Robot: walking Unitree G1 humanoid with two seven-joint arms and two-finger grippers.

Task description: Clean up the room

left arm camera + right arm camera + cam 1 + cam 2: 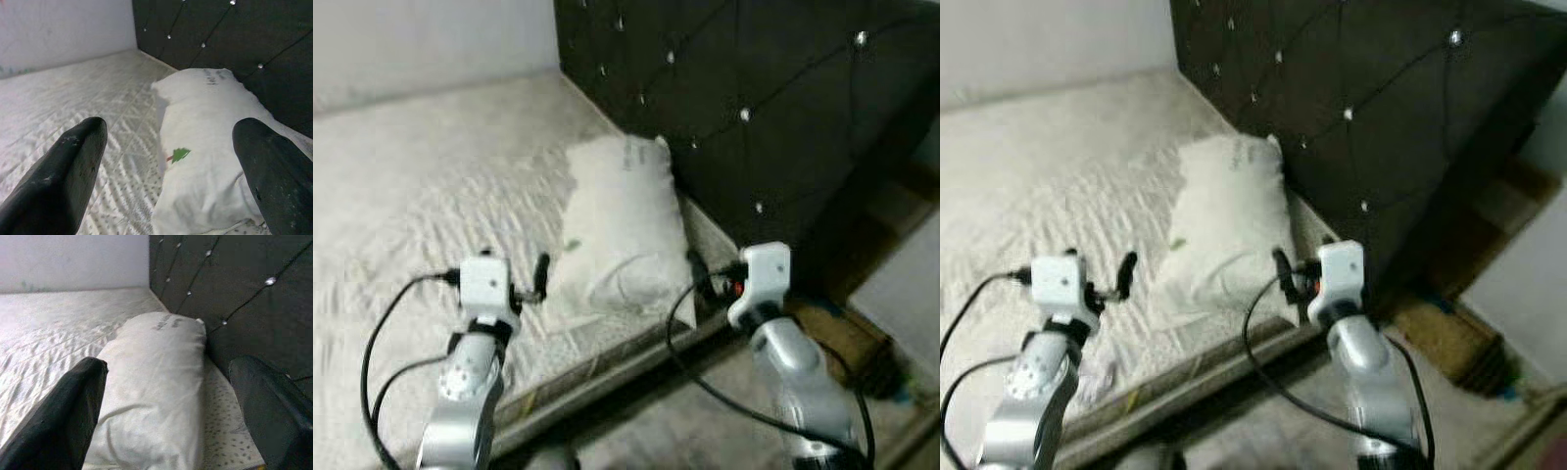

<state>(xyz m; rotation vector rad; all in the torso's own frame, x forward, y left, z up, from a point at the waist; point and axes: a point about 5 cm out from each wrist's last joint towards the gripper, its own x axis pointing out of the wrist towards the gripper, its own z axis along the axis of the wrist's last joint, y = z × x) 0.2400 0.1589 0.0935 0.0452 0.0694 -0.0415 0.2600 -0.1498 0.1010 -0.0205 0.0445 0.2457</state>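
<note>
Nearest the camera, both silver arms rise from the lower edge of the head views, each trailing a black cable. The left gripper (540, 279) is held over the near part of the mattress (411, 196), just beside the lower left corner of the pillow (622, 230); its two black fingers (63, 181) stand wide apart with nothing between them. The right gripper (700, 274) sits at the bed's near edge, close to the pillow's lower right corner, and its fingers (58, 421) are likewise spread and empty (the wrist view shows the pillow lying in the gap beyond them, not touched). The bed's edge runs diagonally below the grippers, with dim floor (705, 421) on the robot's side of it. The white pillow lies lengthwise on the pale, quilted mattress, its far end against the dark tufted headboard (754, 108). A small green mark (180, 154) shows on the pillow's face, and faint print sits near its far end, too small to read. To the right, beside the headboard, brownish items lie low on the floor (847, 338); they are too blurred to identify. Beyond the mattress, a plain light wall (421, 39) meets the headboard at the corner.
</note>
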